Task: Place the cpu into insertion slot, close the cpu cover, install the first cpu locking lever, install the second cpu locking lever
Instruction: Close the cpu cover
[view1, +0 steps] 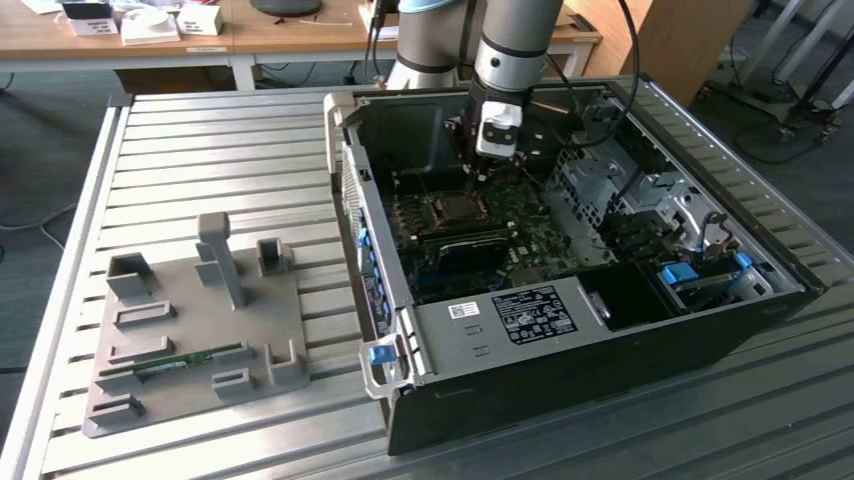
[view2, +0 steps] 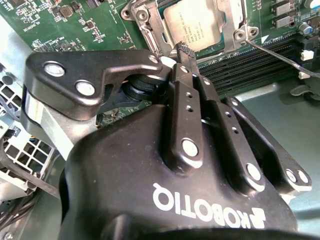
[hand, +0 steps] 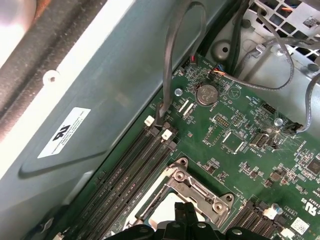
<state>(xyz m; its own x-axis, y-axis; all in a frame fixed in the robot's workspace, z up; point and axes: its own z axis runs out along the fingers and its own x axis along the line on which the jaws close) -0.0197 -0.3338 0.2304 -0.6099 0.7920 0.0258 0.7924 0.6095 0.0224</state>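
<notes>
Centrally, an open black desktop computer case (view1: 561, 330) lies on its side on the ribbed grey metal tabletop (view1: 200, 150), toward the exterior view's right edge. The grey robot arm (view1: 514, 45) reaches down into the case over the green circuit board (view1: 527, 240). The insertion slot (view1: 454, 207), a small square dark socket with a silver rim, sits on this board near the case's far wall, just beside the long black memory slots (hand: 132, 170).

In the second wrist view, the cpu (view2: 195, 22), a thin square chip with a pale silver-grey face, lies flat inside the insertion slot. The cpu cover (view2: 150, 30), a square silver metal frame with a cut-out centre, lies down around the chip, whose face shows through the opening. A thin silver wire lever (view2: 280, 55) slants away from one corner of the frame and crosses over the memory slots.

The black two-finger tool (view2: 184, 50) has its fingers drawn together with nothing between them. Its tip hangs at the frame edge that faces the memory slots; whether it touches the metal cannot be told.

Near the tabletop's edge at the exterior view's left rests a grey moulded fixture plate (view1: 267, 300), which carries a green memory stick (view1: 174, 362).
</notes>
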